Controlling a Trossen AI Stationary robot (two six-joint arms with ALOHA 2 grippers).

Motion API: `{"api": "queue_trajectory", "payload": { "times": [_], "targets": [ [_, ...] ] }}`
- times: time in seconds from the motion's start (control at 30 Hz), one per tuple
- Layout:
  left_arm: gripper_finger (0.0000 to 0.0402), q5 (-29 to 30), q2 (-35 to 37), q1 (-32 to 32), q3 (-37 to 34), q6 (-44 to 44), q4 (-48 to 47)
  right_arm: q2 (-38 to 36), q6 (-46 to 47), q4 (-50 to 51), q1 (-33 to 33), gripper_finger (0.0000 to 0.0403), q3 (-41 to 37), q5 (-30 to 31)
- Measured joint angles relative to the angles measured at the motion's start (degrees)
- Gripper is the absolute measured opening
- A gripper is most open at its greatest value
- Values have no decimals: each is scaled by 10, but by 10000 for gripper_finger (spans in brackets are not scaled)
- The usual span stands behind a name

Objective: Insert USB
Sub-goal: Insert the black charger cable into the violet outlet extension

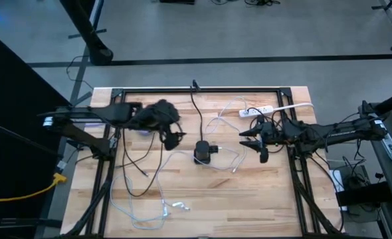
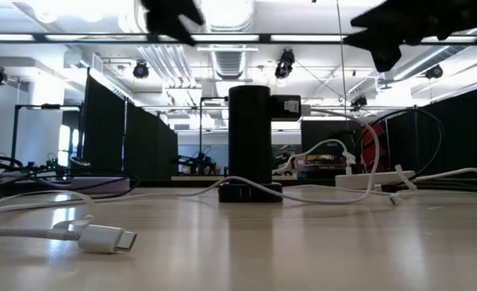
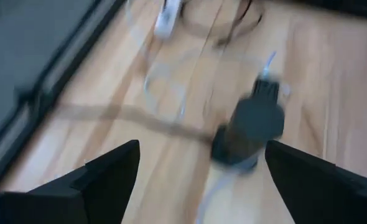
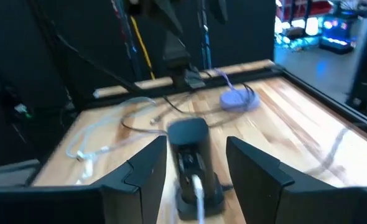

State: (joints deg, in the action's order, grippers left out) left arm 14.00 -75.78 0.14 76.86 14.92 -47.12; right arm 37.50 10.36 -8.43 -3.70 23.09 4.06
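A black upright charger block (image 1: 202,151) stands on its base in the middle of the wooden table, with a small plug piece on its right side (image 2: 285,105). White cables lie slack around it. One white cable ends in a USB plug (image 2: 101,238) lying near the front edge. My left gripper (image 1: 173,137) hovers left of the block, open and empty; the block also shows ahead of it in the left wrist view (image 3: 249,127). My right gripper (image 1: 252,139) hovers right of the block, open and empty; its wrist view also shows the block (image 4: 193,158).
A white power strip (image 1: 257,111) lies at the back right. A black cable (image 1: 197,109) runs from the far edge toward the block. More black and white cables loop over the left (image 1: 143,179) and front (image 1: 163,211) of the table. A purple puck (image 4: 238,98) lies at the left.
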Motion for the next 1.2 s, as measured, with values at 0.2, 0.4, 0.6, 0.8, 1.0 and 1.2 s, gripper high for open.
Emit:
{"api": "queue_trajectory", "payload": {
  "times": [0.2, 0.4, 0.6, 0.8, 1.0, 1.2],
  "targets": [
    [308, -5, 25, -13, -1, 88, -152, 36, 18, -53, 0, 144, 8, -16],
    [272, -62, 25, -56, -5, 78, -233, 123, 20, -52, 0, 111, 79, -16],
    [248, -117, 24, -136, -49, 94, -280, 214, 16, -45, 0, 83, 155, -16],
    [237, -119, 24, -222, -138, 131, -247, 269, 21, -13, -2, 63, 198, -49],
    [242, -135, 21, -267, -246, 147, -136, 283, 21, -13, -5, 47, 199, -56],
    [256, -146, 19, -269, -320, 150, -119, 282, 16, -13, -10, 39, 199, -56]
  ]
}}
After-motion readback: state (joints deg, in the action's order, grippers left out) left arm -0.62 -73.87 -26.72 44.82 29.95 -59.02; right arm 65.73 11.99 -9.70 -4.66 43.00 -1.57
